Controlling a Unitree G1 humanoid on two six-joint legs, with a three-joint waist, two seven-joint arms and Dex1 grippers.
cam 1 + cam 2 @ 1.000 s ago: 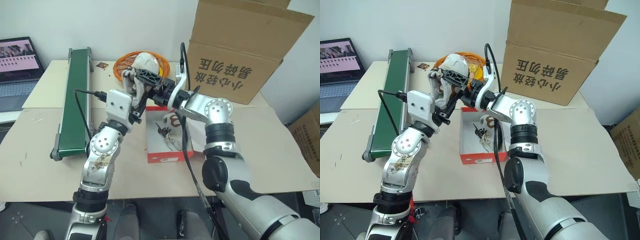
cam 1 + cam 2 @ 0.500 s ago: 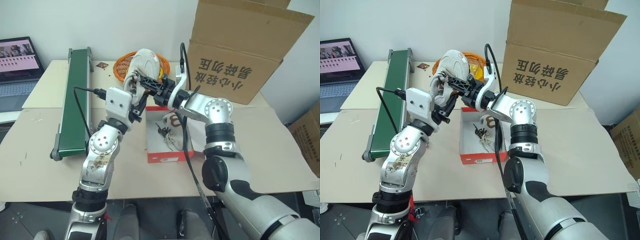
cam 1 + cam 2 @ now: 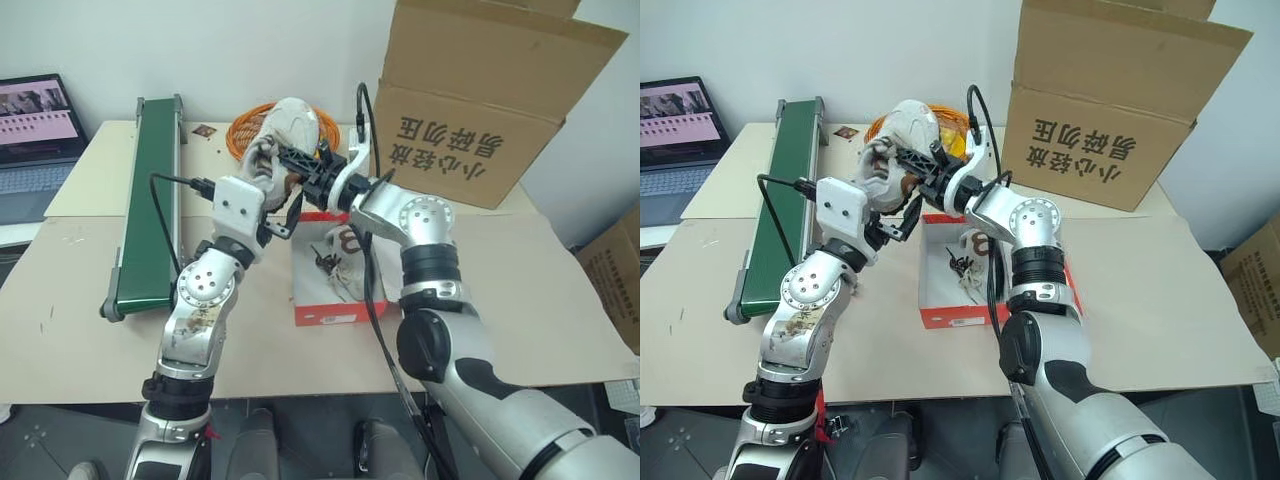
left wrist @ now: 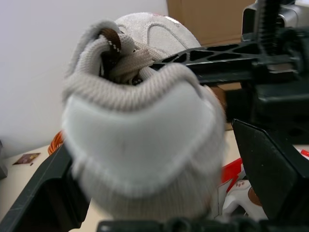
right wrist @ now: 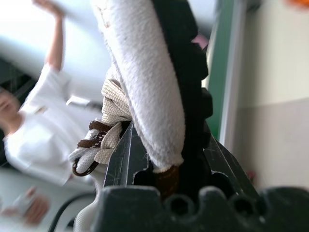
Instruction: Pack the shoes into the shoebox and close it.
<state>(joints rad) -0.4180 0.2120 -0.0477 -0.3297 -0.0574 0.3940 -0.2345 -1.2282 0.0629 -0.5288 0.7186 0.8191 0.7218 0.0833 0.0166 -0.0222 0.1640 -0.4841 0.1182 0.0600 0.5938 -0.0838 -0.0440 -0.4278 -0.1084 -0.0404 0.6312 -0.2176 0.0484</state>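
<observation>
One white sneaker (image 3: 288, 125) with brown laces hangs in the air over the table's middle. My right gripper (image 3: 303, 163) is shut on its collar wall (image 5: 145, 87), which is pinched between the black fingers (image 5: 193, 96). My left gripper (image 3: 278, 188) is open just below it, its fingers (image 4: 270, 169) standing wide on either side of the heel (image 4: 140, 130) without pressing on it. The other sneaker (image 3: 346, 262) lies inside the open red shoebox (image 3: 325, 313), which sits on the table below and to the right of both grippers.
An orange basket (image 3: 245, 132) sits behind the raised shoe. A green conveyor (image 3: 150, 190) runs along the left, and a laptop (image 3: 35, 130) stands at the far left. A large brown carton (image 3: 480, 100) stands at the back right. A person (image 5: 29, 130) shows in the right wrist view.
My right gripper has closed on the raised sneaker and pushed forward with it. My left gripper has let go and opened wide. The sneaker has tilted a little.
</observation>
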